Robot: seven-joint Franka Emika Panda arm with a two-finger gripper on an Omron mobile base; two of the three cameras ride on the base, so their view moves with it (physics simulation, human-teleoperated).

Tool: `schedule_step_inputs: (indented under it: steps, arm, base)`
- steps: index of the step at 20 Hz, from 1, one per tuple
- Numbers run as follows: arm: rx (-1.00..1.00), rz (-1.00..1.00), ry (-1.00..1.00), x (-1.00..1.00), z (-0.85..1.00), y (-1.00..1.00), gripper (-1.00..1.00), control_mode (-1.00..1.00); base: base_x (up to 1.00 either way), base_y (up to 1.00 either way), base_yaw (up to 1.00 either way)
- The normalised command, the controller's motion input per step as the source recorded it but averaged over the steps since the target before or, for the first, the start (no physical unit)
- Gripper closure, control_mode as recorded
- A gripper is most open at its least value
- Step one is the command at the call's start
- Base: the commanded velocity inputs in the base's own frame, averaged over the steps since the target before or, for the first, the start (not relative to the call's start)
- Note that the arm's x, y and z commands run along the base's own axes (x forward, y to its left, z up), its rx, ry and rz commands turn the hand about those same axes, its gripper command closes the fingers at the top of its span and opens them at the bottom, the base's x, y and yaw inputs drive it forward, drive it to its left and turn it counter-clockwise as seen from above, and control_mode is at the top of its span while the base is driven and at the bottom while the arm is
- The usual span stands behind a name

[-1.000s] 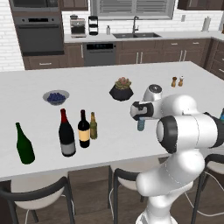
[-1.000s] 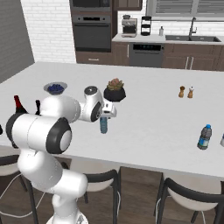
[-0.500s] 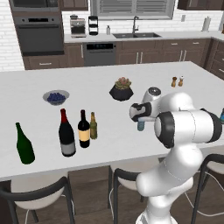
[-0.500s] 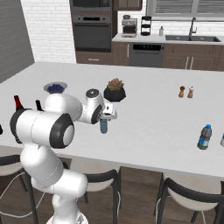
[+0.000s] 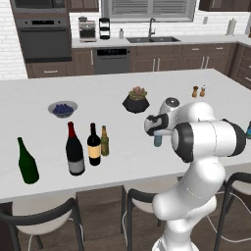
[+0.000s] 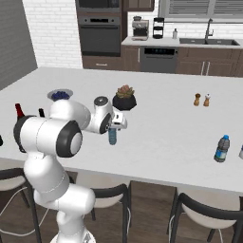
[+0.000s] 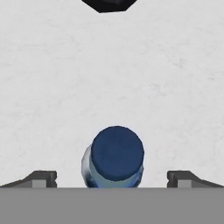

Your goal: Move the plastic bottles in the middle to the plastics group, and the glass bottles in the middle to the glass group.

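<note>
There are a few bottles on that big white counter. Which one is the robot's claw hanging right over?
The small blue plastic bottle in the middle of the counter: the open gripper hangs directly above its dark cap. The other blue bottle stands far off near the counter's end.

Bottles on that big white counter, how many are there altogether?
6. Green wine bottle, red-topped bottle, black wine bottle and olive-brown bottle stand at one end; one blue bottle under the gripper; another blue bottle at the other end.
</note>
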Motion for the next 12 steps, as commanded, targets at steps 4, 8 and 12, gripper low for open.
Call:
schedule_step_inputs:
  steps: [4, 8, 12]
  arm:
    - [0.00, 0.00, 0.00, 0.10, -0.03, 0.00, -1.00, -1.00]
    - [0.00, 0.00, 0.00, 0.00, -0.16, 0.00, -1.00, -1.00]
    - [0.00, 0.00, 0.00, 0.00, -0.05, 0.00, -1.00, -1.00]
  base:
    - [0.00, 0.00, 0.00]
    - [0.00, 0.00, 0.00]
    - [0.00, 0.00, 0.00]
